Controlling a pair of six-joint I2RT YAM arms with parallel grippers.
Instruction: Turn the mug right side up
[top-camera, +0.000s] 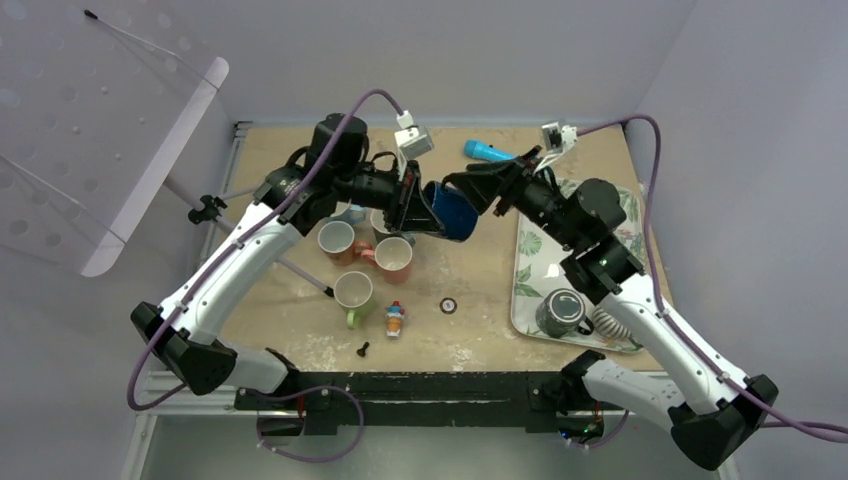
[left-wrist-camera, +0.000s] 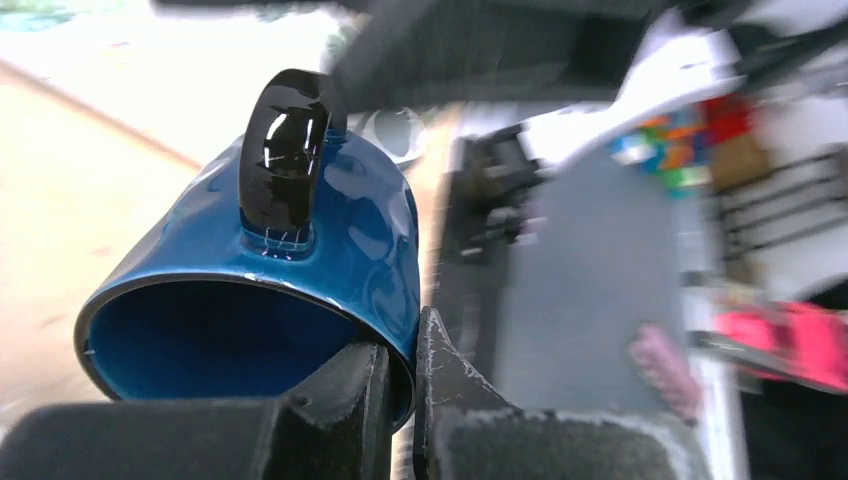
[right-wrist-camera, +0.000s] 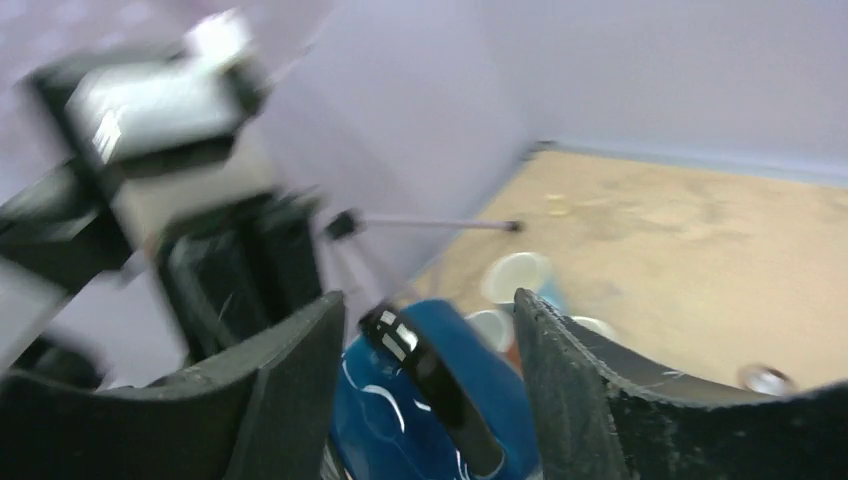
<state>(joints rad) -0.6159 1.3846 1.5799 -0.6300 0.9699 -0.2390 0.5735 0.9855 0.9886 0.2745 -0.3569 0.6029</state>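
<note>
The tray (top-camera: 528, 262) at the right of the table (top-camera: 480, 325) held a dark cup (top-camera: 562, 312), standing mouth down, and a white coiled item (top-camera: 607, 326) just beside it. Three mugs stood mouth up near the table's middle: a pink mug (top-camera: 336, 240), an orange mug (top-camera: 394, 258) and a green mug (top-camera: 354, 293). The blue mug (top-camera: 457, 213) was off the table, held in the air between the two arms, above the far central area. It lay on its side, glossy blue inside and out, with a black handle (left-wrist-camera: 285, 160) uppermost. The left wrist view showed the left gripper (left-wrist-camera: 400, 385) clamped on the mug's rim, one finger inside the mouth and one outside. The right wrist view showed the right gripper (right-wrist-camera: 428, 300) with its jaws apart, the handle lying in the gap between them; contact could not be determined. The top view hid both of these details.
</note>
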